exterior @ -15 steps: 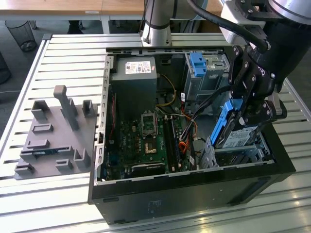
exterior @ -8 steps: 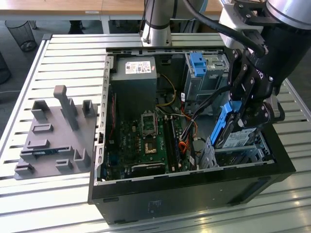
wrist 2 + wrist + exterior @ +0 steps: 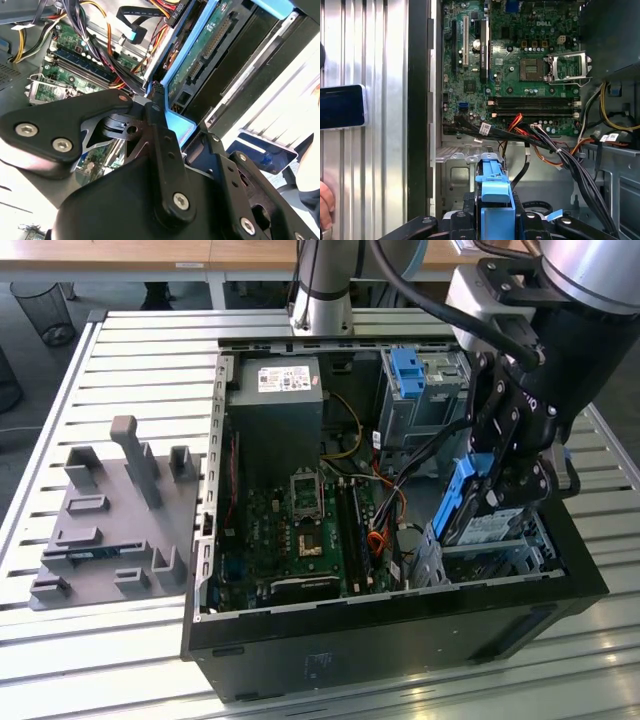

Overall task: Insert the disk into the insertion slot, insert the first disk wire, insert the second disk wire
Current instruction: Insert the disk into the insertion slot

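Gripper (image 3: 497,485) clamps the disk (image 3: 478,512) by its blue caddy and holds it tilted, lower end close to the insertion slot (image 3: 505,558), in the near corner of the open computer case (image 3: 400,608) on the exterior view's right. Loose wires (image 3: 395,502) lie beside the slot, towards the motherboard (image 3: 300,530)

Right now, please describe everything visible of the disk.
The disk is a flat rectangular drive in a bright blue plastic caddy; its green circuit-board underside shows in the second wrist view. It is steeply tilted, lower end at the silver insertion slot on the exterior view's right, not lying flat in it. The gripper is shut on its blue frame.
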You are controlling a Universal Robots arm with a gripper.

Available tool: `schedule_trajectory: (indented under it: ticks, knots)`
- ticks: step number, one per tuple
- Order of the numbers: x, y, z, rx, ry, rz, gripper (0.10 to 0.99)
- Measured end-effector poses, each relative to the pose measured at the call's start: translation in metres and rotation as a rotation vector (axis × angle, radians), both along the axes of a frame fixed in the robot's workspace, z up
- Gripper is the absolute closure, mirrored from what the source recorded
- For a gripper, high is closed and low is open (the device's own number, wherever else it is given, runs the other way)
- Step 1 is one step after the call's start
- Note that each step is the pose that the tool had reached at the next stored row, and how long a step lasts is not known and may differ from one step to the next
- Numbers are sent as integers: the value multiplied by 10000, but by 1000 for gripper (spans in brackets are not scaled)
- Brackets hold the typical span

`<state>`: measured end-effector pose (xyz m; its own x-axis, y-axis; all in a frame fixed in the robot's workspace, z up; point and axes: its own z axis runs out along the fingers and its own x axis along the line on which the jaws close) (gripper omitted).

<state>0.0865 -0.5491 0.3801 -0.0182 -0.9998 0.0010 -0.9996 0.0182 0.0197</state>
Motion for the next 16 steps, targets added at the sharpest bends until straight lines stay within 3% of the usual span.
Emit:
schedule_trajectory:
  ticks: [16]
  knots:
    - [0, 0, -147, -1, -2, 0, 722]
